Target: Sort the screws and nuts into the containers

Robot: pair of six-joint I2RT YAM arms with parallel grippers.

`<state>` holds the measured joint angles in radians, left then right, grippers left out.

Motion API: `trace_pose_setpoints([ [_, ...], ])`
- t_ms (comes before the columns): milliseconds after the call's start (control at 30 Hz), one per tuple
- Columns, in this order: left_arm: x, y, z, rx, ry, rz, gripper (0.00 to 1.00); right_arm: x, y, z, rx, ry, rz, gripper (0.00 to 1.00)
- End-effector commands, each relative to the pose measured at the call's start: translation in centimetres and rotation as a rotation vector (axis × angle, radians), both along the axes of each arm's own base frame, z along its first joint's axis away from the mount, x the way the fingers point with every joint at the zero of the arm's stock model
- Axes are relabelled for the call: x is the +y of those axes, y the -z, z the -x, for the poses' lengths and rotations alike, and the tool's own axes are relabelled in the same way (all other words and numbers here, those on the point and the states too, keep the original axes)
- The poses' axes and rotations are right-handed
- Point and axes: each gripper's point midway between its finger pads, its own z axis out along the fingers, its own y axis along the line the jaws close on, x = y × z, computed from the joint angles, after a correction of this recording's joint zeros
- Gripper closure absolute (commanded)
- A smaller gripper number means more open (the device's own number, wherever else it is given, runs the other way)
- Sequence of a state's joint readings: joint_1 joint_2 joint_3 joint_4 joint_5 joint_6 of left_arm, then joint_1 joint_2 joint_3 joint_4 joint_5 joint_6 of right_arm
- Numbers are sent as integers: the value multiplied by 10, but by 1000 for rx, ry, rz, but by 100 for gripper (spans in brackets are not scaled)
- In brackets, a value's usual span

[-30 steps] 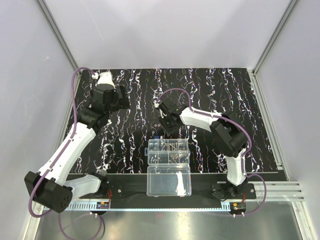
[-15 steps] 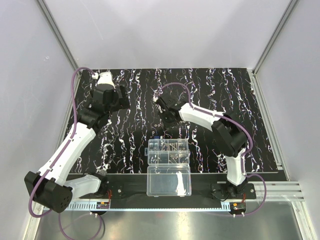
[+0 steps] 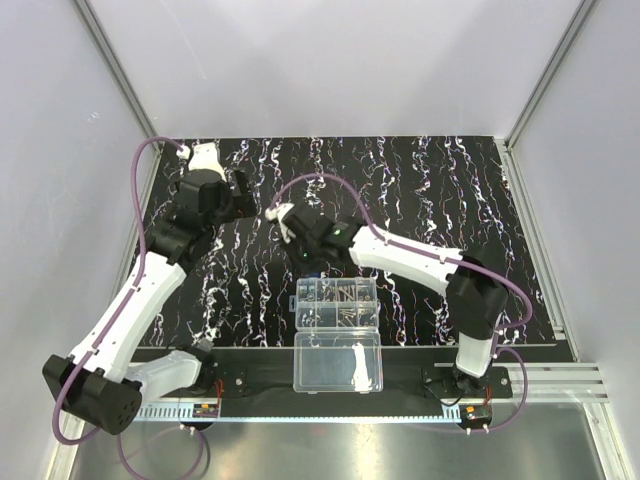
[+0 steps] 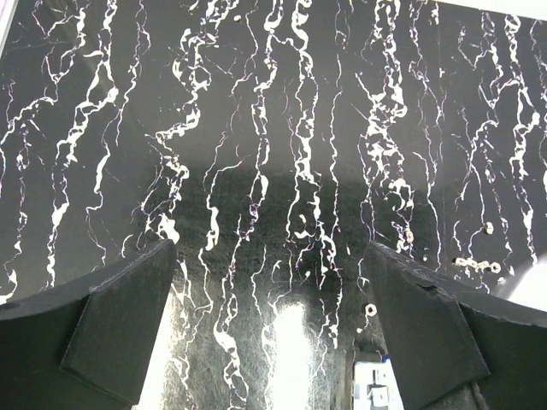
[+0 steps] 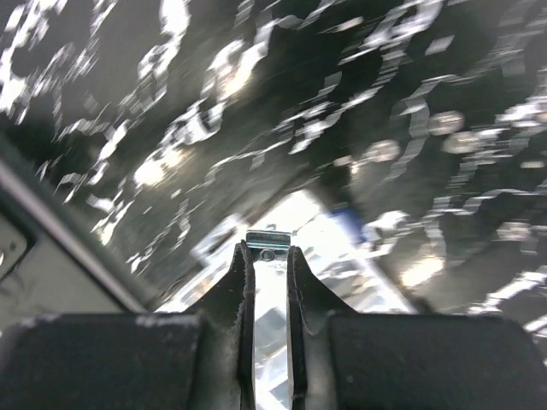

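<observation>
Silvery metal shows between the tips of the right gripper (image 5: 267, 261): a small nut (image 5: 267, 248) with a round hole, pinched at the very end of the two dark fingers (image 5: 241, 282), which stand nearly pressed together on it. That view is blurred. Below the tips, clear plastic shows.

From above, the right gripper (image 3: 298, 239) hangs over the black, white-streaked mat (image 3: 420, 180), near the far left corner of the containers (image 3: 337, 303) but not over them. The right arm (image 3: 410, 258) is folded at the elbow on the right, its forearm reaching far left across the mat.

The left gripper (image 4: 270, 248) has its jaws spread wide with nothing between them. Loose nuts (image 4: 370, 308) lie on the mat off to its right. The left arm (image 3: 140, 290) stretches up to the far left corner.
</observation>
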<state>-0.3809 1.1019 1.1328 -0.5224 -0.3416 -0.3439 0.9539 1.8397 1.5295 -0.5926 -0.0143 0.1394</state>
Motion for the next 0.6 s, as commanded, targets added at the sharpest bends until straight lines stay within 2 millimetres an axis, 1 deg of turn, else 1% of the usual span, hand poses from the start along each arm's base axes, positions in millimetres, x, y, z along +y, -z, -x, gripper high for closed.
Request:
trace_pose_setpoints([
  [0,0,-38,-2,-109,-1,41,1,14,10,25,31,-58,1,97],
  [33,0,-39,-2,-111,-2,40,1,14,16,28,41,-57,7,98],
  [200,2,-43,0,-121,-7,46,1,14,27,39,66,-49,3,97],
  [233,1,-43,0,-122,-4,48,1,12,33,41,74,-48,13,97],
  [267,2,-44,0,-124,-7,47,1,12,34,41,81,-41,12,97],
  [333,2,-45,1,-129,-10,49,1,9,45,44,99,-37,34,97],
  [400,2,-44,1,-125,-9,50,1,10,51,46,108,-32,44,97],
  [567,2,-44,1,-125,-6,51,1,4,60,42,91,-15,80,93],
])
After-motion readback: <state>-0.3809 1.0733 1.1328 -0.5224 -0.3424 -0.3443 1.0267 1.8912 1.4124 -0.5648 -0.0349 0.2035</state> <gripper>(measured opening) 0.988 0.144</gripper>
